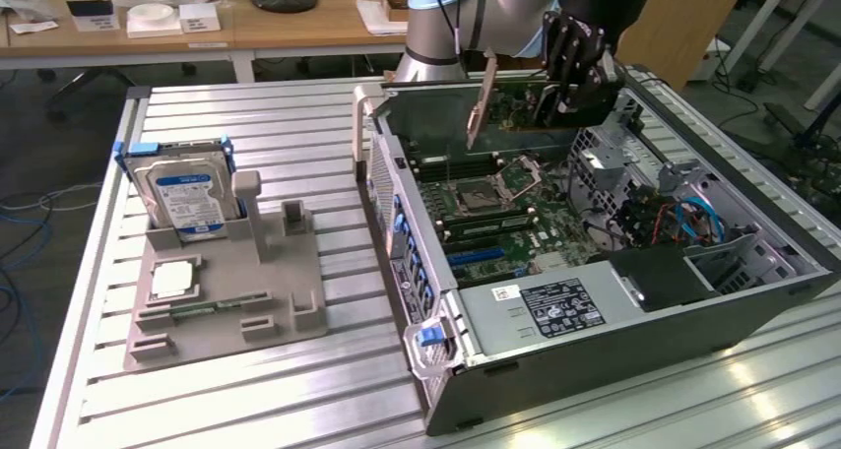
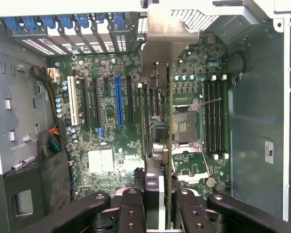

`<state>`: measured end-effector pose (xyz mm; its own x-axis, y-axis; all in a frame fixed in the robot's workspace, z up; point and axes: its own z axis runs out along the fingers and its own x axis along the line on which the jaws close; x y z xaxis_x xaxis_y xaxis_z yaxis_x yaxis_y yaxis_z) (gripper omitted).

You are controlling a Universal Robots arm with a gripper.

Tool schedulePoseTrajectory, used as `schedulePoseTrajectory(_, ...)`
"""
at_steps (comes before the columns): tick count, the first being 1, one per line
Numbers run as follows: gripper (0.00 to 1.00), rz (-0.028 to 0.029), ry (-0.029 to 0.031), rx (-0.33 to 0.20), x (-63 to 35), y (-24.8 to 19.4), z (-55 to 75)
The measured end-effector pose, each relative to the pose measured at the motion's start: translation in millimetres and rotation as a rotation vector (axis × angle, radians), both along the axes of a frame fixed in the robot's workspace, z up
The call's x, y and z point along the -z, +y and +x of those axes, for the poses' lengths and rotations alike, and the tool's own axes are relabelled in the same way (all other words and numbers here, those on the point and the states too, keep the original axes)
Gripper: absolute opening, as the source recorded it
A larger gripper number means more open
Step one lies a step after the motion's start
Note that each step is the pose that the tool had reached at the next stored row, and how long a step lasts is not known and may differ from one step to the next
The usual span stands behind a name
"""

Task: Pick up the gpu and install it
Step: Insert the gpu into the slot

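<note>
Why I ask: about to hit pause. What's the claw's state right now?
Claw: closed on the gpu, holding it upright over the open computer case.

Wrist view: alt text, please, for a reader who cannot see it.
The end effector grips the gpu edge-on over the motherboard inside an open computer case. Expansion slots, one blue, lie on one side of the card; the processor socket lies on the other.

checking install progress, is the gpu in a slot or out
Out: the gpu hangs edge-down above the motherboard, clear of its slots.
</note>
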<state>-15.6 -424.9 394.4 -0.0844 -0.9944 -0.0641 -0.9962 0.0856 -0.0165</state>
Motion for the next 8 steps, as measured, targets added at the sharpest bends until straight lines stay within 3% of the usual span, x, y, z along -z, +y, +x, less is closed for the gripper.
schedulePoseTrajectory(8,0.28,-0.0001,0.0001,-0.007,1.8,0.1,-6.0)
